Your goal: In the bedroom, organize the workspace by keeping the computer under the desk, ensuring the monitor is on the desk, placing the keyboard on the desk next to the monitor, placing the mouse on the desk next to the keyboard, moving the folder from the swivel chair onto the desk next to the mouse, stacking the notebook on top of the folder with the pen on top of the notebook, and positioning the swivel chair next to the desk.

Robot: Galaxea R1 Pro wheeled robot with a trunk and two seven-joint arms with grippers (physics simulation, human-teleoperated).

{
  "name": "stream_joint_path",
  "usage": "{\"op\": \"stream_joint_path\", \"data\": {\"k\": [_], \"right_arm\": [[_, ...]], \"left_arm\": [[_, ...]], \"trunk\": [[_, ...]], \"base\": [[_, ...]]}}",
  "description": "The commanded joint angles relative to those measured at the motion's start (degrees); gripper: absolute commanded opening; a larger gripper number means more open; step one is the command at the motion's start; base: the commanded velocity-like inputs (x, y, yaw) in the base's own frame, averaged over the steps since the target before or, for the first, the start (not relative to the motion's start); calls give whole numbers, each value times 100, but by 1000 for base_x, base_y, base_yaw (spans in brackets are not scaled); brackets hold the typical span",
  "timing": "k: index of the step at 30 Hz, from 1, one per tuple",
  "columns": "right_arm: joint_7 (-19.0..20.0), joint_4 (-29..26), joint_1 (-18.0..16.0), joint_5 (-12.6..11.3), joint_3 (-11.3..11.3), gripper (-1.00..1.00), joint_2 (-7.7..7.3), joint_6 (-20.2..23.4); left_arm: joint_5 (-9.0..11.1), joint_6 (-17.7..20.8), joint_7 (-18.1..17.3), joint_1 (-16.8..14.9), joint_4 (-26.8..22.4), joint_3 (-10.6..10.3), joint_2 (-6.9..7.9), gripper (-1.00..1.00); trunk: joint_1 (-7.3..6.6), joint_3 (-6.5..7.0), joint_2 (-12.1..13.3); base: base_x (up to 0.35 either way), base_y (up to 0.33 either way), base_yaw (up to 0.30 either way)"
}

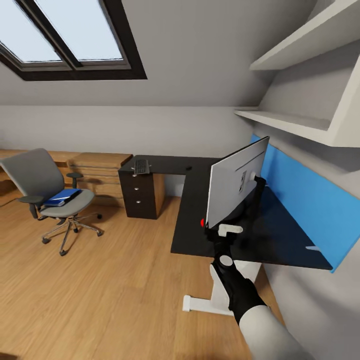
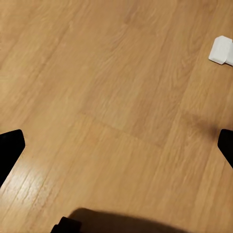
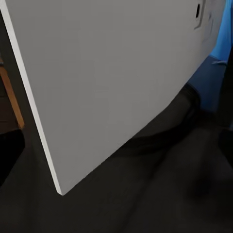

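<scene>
The monitor (image 1: 235,187) stands on the black desk (image 1: 195,235), its silver-white back toward me and its screen toward the left. My right gripper (image 1: 224,229) is open at the monitor's lower near corner. In the right wrist view the monitor's back (image 3: 111,77) looms close ahead of the right gripper (image 3: 116,155), above the dark desk top (image 3: 145,204). The keyboard (image 1: 141,166) lies on the desk's far wing, over the black drawer unit (image 1: 140,194). At the left, the grey swivel chair (image 1: 35,175) carries the blue folder (image 1: 62,196) on its seat. My left gripper (image 2: 116,145) is open over bare floor.
A light-wood drawer chest (image 1: 97,170) stands against the far wall between chair and desk. A blue wall panel (image 1: 305,200) backs the desk, with white shelves (image 1: 295,122) above it. The desk's white foot (image 1: 200,304) (image 2: 221,49) rests on the wood floor (image 1: 115,280).
</scene>
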Motion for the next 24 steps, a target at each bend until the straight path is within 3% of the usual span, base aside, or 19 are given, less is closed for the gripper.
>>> {"op": "stream_joint_path", "data": {"k": [1,14,24], "right_arm": [[-39,5,-3,3,11,100,0,-34],[-485,5,5,12,19,100,0,-456],[-530,13,5,12,20,100,0,-507]], "left_arm": [[5,-16,5,-3,2,13,-1,100],[5,-16,3,-3,1,13,-4,100],[-5,-19,-36,-3,1,-2,-16,100]], "trunk": [[0,-6,-4],[0,-6,-4],[0,-6,-4]], "base": [[0,17,0],[132,100,0],[-26,15,0]]}}
